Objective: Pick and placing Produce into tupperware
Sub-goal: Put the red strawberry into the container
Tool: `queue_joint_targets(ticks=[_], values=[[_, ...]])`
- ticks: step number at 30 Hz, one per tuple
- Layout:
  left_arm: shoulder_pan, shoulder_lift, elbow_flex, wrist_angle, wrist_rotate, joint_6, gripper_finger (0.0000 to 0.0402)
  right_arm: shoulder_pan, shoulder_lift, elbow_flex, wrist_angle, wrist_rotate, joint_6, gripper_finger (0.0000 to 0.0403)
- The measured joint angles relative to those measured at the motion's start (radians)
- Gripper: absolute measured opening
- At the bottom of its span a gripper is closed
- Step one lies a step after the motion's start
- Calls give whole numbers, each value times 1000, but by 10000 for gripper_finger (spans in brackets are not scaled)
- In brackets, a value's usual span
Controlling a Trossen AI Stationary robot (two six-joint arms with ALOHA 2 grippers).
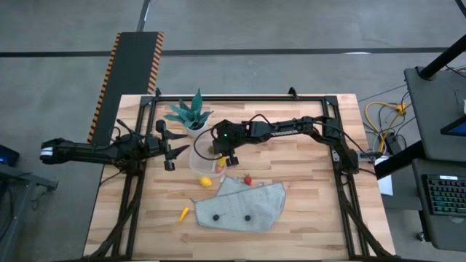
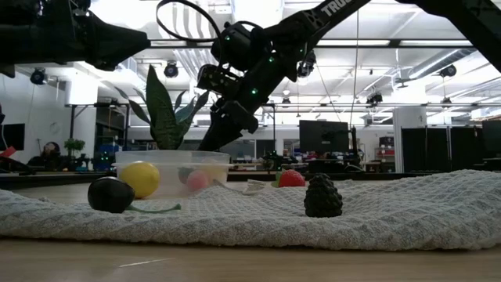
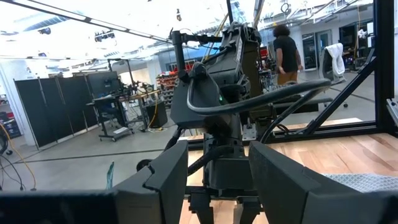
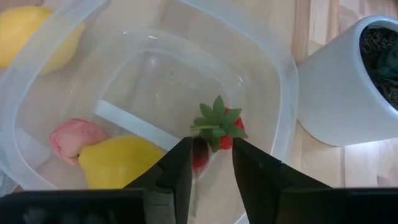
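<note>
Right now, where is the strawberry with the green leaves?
In the right wrist view, the strawberry is between the right gripper fingers, over the tupperware, near the white plant pot.

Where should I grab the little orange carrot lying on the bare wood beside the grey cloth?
Pinch the carrot across its slim middle, coming straight down with the nearer left gripper. It lies flat and slantwise, clear of the cloth, so turn the gripper crosswise to its length.

A green spiky plant [image 1: 191, 113] in a white pot [image 4: 348, 87]; a grey cloth [image 1: 244, 205] on the wooden table [image 1: 306, 225].
</note>
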Motion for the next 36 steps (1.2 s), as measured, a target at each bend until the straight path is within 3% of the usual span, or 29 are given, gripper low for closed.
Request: queue_joint_targets(ticks=[13, 20, 23, 26, 36], values=[[0, 0, 0, 0, 0, 0, 157, 0, -31, -1, -49, 0, 19, 123], [0, 0, 0, -1, 0, 0, 157, 4, -176, -1, -243, -10, 53, 112], [0, 0, 0, -1, 0, 0, 157, 17, -250, -1, -329, -65, 80, 109], [0, 2, 0, -1, 0, 0, 157, 44, -317, -3, -376, -114, 99, 109], [0, 1, 0, -1, 0, 0, 157, 144, -456, -7, -473, -106, 105, 106]])
